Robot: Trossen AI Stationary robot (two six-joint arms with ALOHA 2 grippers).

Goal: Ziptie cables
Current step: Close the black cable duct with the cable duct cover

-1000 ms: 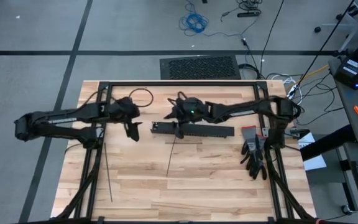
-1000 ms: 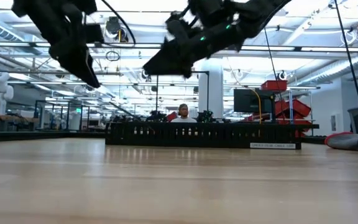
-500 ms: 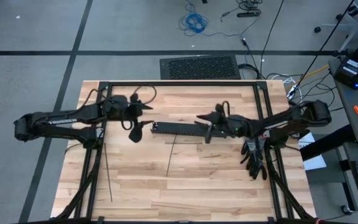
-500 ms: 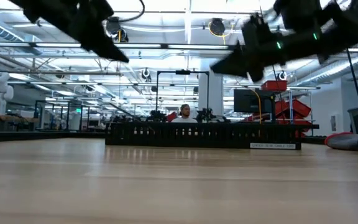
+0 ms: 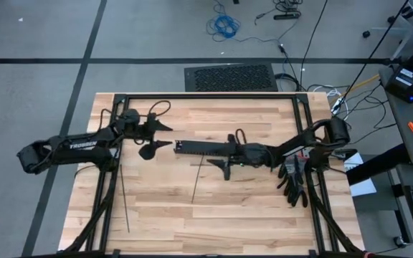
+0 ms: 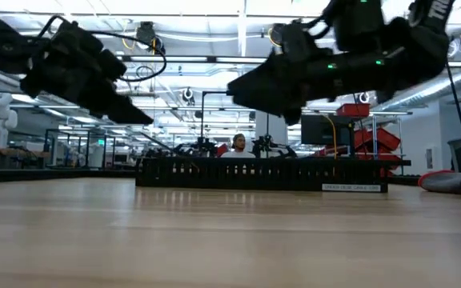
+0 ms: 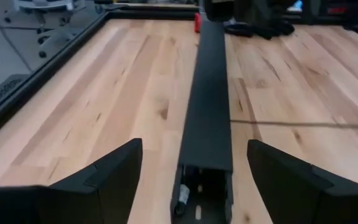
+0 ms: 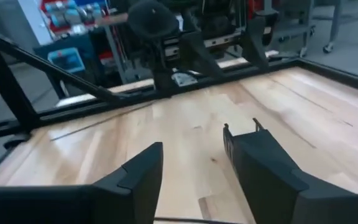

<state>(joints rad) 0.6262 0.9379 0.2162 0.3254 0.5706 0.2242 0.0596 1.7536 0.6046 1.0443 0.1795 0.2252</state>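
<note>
1. two zipties [image 5: 196, 180] lie flat on the surface [image 5: 249, 215]. one runs from just near of the slotted duct [image 5: 214, 149] toward the near edge. the other lies far to the left, along the frame rail. neither is touched.
2. no cables can be picked out on the tabletop. they may sit inside the duct, but that is hidden.
3. judged step: early, reaching for a ziptie, with nothing yet threaded or cinched.
4. the right gripper [image 5: 216, 166] hangs just near of the duct, beside the far end of the middle ziptie. its fingers are spread with nothing between them.
5. the left gripper [image 5: 165, 135] is off the duct's left end and faces along it. its fingers are also spread and empty.
6. the next move likely calls for the right gripper to drop low and pinch the thin strip. the strip lies flat on the wood, so it could easily slip from the fingers.
7. against a second ago:
   - the right gripper was then over the far side of the duct's left end. it has since swung round to the duct's near side.
   - the left gripper then pointed toward the near side and has turned to face right.
   - zipties and duct have not shifted.
</note>
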